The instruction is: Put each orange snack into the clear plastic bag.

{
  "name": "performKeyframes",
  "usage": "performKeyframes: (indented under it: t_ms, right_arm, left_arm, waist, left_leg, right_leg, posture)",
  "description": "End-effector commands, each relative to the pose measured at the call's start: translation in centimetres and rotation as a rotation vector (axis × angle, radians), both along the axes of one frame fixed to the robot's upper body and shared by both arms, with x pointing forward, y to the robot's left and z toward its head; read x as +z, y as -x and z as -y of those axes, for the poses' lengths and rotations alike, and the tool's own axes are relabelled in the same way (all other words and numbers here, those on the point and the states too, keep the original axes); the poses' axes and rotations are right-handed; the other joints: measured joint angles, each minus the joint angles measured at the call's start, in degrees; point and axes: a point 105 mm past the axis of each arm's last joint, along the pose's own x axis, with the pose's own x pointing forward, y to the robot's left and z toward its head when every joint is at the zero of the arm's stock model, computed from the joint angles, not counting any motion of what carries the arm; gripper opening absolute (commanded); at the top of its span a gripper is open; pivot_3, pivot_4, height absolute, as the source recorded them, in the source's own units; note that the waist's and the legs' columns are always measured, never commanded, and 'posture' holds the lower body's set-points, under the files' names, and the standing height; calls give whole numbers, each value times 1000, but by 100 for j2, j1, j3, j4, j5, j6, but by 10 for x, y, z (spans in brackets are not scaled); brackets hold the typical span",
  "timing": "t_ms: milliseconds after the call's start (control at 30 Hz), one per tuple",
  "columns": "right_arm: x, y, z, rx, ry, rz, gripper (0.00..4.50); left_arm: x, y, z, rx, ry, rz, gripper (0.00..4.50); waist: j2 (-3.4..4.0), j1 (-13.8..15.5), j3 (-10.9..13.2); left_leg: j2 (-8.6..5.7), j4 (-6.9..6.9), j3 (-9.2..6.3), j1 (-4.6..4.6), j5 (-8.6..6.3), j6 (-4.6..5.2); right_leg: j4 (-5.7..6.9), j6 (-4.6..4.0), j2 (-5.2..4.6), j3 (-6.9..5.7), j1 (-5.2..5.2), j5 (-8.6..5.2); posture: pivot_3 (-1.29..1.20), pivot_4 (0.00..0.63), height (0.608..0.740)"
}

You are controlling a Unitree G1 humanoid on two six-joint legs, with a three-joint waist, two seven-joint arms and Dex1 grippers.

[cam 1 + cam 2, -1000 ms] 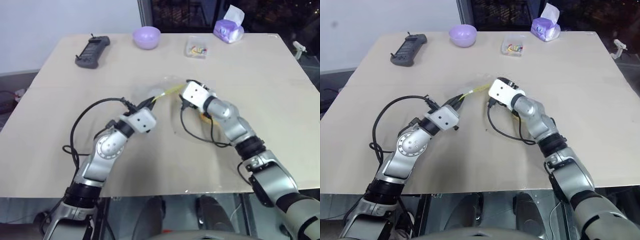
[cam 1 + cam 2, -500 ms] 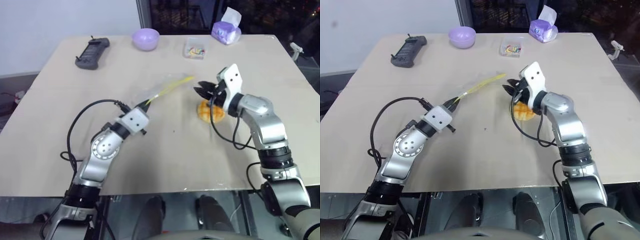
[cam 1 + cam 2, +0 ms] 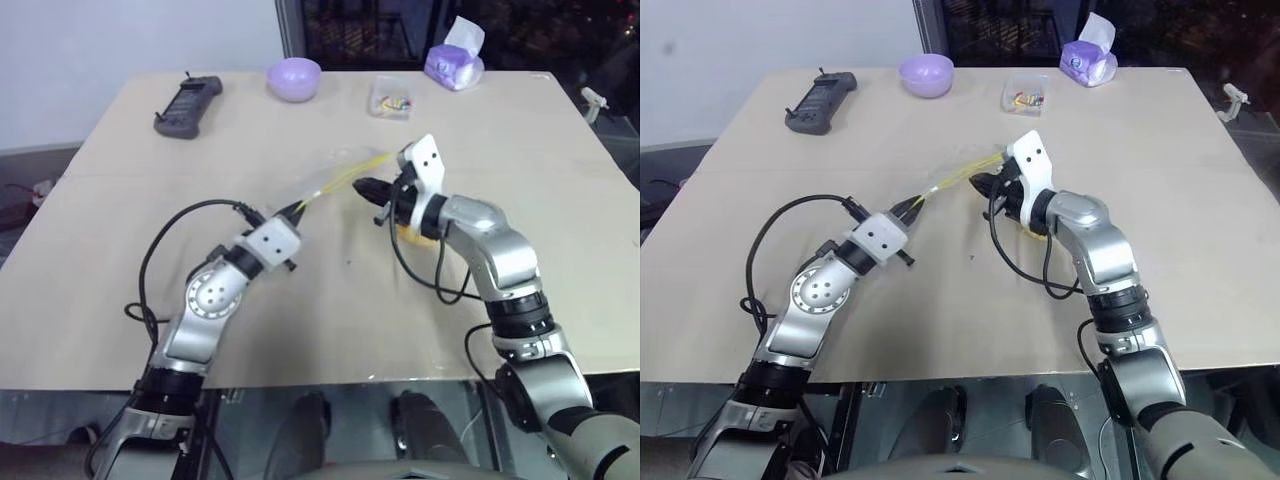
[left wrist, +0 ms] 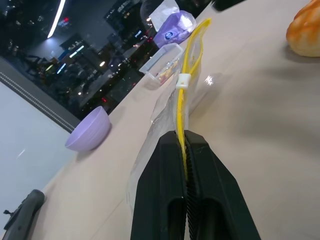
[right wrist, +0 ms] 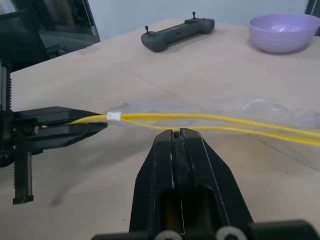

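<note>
Bag [image 3: 330,180], clear and crinkly with a yellow seal strip, lies in the middle of the table [image 3: 560,180], and the left gripper [image 3: 297,210] is clamped on the near end of that strip. In the left wrist view the two black fingers [image 4: 165,200] press together with the yellow strip caught between them, and the small white slider [image 4: 183,80] sits a little way up the strip. The head views give the lie of the whole bag: its long axis runs from the left gripper away and to the right, the seal strip ending close to the right gripper [image 3: 362,187].

The right wrist view adds something the head views do not: the seal is parted into two yellow lines that spread away from the slider [image 5: 114,117], so the mouth is slightly open, and the right gripper's fingers [image 5: 177,150] are pressed together just short of the strip, holding nothing. It points along the table toward the left gripper.

The orange bun [image 4: 306,31] rests on the table under the right gripper, partly hidden by that arm in the head views, outside the bag.

Farther back stand a purple bowl [image 3: 293,76], a black handheld controller [image 3: 187,103], a small clear box [image 3: 391,96] of coloured bits and a purple tissue pack [image 3: 455,60].
</note>
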Motion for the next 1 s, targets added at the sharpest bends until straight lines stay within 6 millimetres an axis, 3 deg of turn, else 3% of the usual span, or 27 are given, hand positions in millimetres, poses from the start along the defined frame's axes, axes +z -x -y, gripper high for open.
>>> performKeyframes:
  t_ms: [33, 567, 733, 900, 1000]
  right_arm:
    - [17, 0, -7, 23, -27, 59, 52]
    - [-1, -9, -16, 20, 17, 14, 52]
    - [-3, -15, -20, -1, 69, 66, 52]
    - [1, -17, -23, -26, 157, 254, 52]
    - [-2, -16, -23, -29, 320, 459, 748]
  left_arm:
    - [15, 6, 6, -35, 19, 57, 0]
    - [15, 15, 25, -120, 0, 72, 0]
    - [11, 25, 43, -232, -23, 53, 0]
    - [13, 23, 43, -225, -11, 44, 0]
    - [14, 21, 39, -206, -6, 41, 0]
  waist:
    - [0, 0, 0]
    - [0, 0, 0]
    - [0, 0, 0]
    - [0, -4, 0]
    - [0, -2, 0]
  left_leg:
    - [0, 0, 0, 0, 0, 0]
    - [0, -1, 0, 0, 0, 0]
    - [0, -1, 2, 0, 0, 0]
    - [0, -2, 1, 1, 0, 0]
    - [0, -2, 2, 0, 0, 0]
  right_leg:
    - [0, 0, 0, 0, 0, 0]
    - [0, 0, 0, 0, 0, 0]
    - [-1, 0, 0, 1, 0, 0]
    - [-1, 0, 0, 1, -1, 0]
    - [-1, 0, 0, 1, -1, 0]
  posture:
    - [0, 150, 740]
    - [0, 150, 740]
    - [0, 150, 740]
    - [0, 150, 740]
    - [0, 150, 740]
